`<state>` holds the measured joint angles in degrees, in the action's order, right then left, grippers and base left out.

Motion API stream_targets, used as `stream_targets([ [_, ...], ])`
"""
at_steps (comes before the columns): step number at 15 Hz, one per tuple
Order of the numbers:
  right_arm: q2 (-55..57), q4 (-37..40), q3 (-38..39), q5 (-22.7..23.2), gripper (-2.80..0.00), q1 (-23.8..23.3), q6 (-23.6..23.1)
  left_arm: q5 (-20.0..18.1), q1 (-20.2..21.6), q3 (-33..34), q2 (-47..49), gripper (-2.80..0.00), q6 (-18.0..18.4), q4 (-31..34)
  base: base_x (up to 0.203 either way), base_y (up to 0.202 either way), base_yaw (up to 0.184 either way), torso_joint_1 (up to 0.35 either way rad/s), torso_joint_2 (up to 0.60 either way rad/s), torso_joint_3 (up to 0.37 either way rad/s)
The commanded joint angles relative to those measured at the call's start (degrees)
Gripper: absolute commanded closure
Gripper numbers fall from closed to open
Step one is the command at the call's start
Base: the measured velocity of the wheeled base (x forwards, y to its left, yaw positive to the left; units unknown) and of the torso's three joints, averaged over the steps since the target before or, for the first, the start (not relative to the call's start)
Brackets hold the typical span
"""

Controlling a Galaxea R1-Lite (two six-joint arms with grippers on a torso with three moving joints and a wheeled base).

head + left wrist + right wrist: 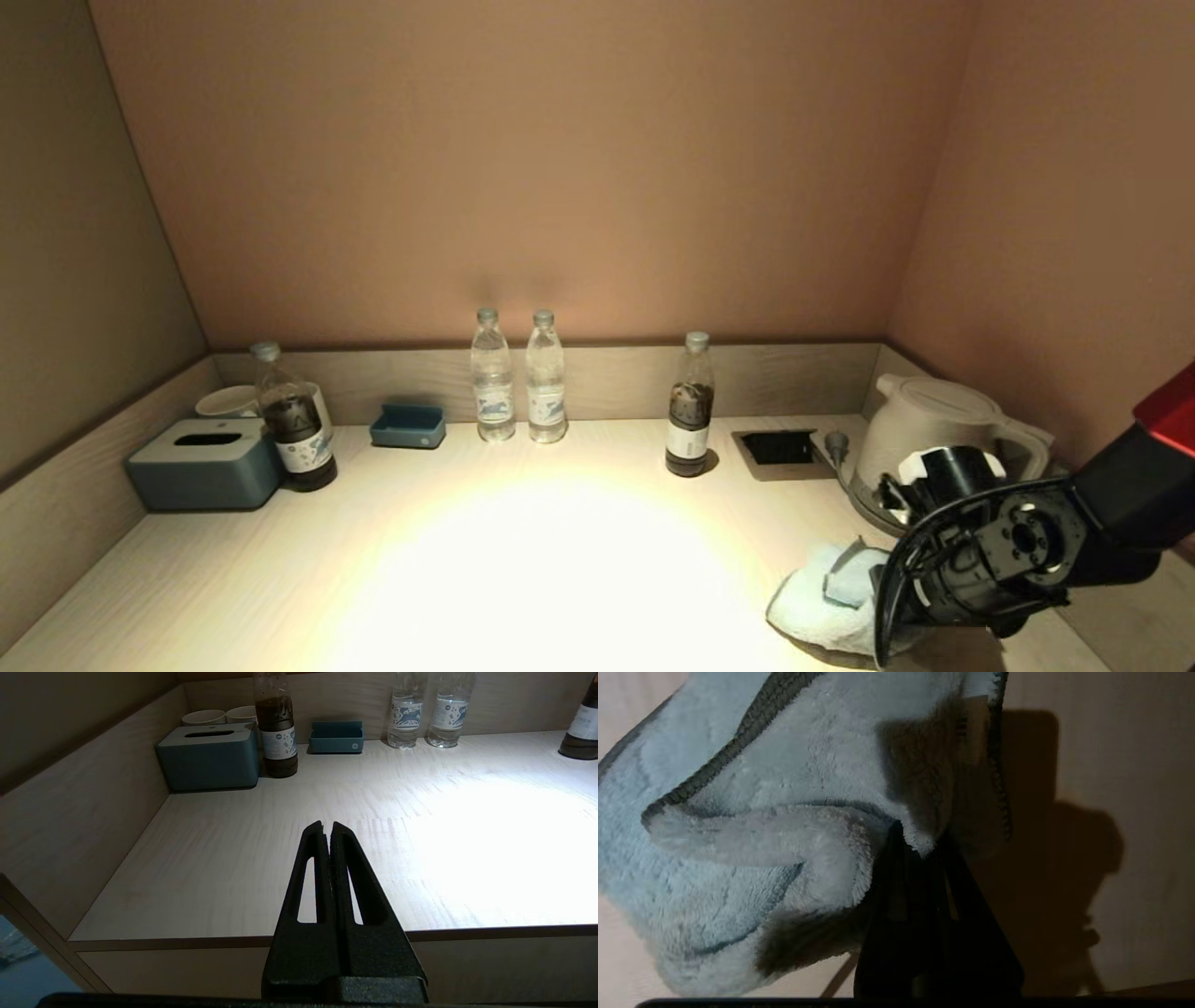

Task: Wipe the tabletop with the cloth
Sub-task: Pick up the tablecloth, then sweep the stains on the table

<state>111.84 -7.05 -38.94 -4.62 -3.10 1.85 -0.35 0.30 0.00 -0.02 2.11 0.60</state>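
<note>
Cloth: pale blue terry with a dark stitched hem, crumpled on the worktop at its front right corner, before the kettle. One fold was pinched between the closed jaws of the right gripper, the bulk spilling to the robot's left.

Left gripper: jaws pressed together, holding nothing, above the worktop's front left edge.

Labels: bottles bore printed labels; no text was legible.

Bare tan walls (3 sides) enclose the lit alcove.
</note>
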Motion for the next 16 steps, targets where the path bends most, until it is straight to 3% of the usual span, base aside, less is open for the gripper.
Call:
stream_targets([
  [1,0.9,0.2,0.0,-1.4,0.00,-2.1,-1.0,0.0,0.0,0.0,0.0,0.00,0.0,0.0,0.000,0.000,0.000,0.000,0.00,0.000],
  [5,-0.6,0.2,0.2,-5.5,0.00,-7.1,-1.4,0.0,0.0,0.0,0.0,0.00,0.0,0.0,0.000,0.000,0.000,0.000,0.00,0.000],
  [11,-4.2,3.0,0.9,-8.0,0.00,-9.6,-3.0,0.0,0.0,0.0,0.0,0.00,0.0,0.0,0.000,0.000,0.000,0.000,0.00,0.000],
  [16,-5.1,6.5,3.7,-7.4,0.00,-9.0,-4.8,0.0,0.0,0.0,0.0,0.00,0.0,0.0,0.000,0.000,0.000,0.000,0.00,0.000],
])
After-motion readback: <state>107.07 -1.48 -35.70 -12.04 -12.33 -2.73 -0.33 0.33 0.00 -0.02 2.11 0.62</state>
